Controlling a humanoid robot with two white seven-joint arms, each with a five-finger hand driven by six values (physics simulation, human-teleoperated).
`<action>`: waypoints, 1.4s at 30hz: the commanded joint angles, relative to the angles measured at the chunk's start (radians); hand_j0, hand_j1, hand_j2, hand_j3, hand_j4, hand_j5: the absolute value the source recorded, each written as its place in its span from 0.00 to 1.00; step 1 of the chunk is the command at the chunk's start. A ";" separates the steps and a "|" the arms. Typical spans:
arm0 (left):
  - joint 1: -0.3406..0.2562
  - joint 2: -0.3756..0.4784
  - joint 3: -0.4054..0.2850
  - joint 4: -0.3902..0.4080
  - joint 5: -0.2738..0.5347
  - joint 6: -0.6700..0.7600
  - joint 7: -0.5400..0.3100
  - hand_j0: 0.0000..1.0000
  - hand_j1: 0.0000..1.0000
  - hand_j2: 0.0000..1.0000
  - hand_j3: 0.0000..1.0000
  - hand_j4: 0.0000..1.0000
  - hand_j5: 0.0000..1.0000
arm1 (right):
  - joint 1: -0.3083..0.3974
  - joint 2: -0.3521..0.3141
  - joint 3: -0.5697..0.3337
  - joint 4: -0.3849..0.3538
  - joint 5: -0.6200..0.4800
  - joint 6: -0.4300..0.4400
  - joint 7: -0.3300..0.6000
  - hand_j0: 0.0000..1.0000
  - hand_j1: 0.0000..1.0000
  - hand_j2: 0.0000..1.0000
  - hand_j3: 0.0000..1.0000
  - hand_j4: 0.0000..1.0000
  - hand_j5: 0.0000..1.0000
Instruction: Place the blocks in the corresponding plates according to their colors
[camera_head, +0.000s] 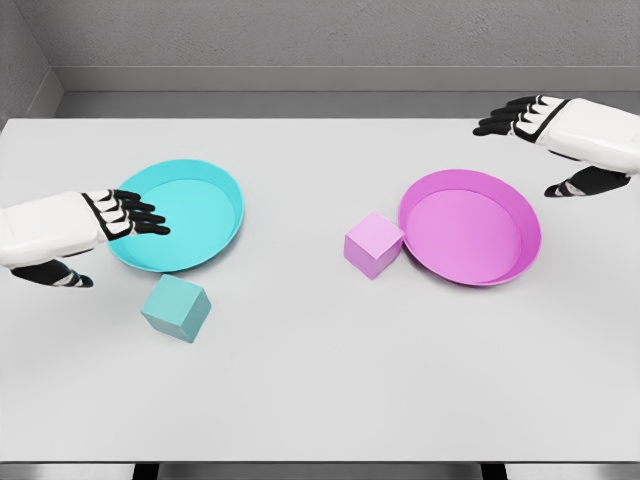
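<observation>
A bare simulated test room is shown, rendered by a simulator rather than lived in. A plain white table (320, 400) is set against grey textured walls (330, 30), with a strip of grey floor (300, 103) seen beyond its far edge. Flat, even lighting and unmarked surfaces are seen throughout.

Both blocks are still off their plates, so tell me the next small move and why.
Probably lower the left hand toward the cyan block. That hand is open above the cyan plate edge, the block sits on the table just in front of it, and the right hand is farther from the pink block.
</observation>
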 joint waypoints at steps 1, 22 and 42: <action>0.000 0.000 -0.003 -0.001 0.005 0.001 -0.001 1.00 1.00 1.00 1.00 1.00 1.00 | 0.000 -0.001 0.002 -0.001 -0.003 0.003 0.000 1.00 1.00 1.00 1.00 1.00 1.00; -0.060 -0.205 -0.040 -0.001 -0.070 0.001 -0.308 1.00 1.00 1.00 1.00 1.00 1.00 | -0.008 0.175 0.168 -0.083 0.252 0.003 0.000 1.00 1.00 1.00 1.00 1.00 1.00; -0.066 -0.271 -0.075 -0.001 -0.135 0.001 -0.391 1.00 1.00 1.00 1.00 1.00 1.00 | -0.064 0.357 0.269 -0.019 0.377 0.034 0.000 1.00 1.00 1.00 1.00 1.00 1.00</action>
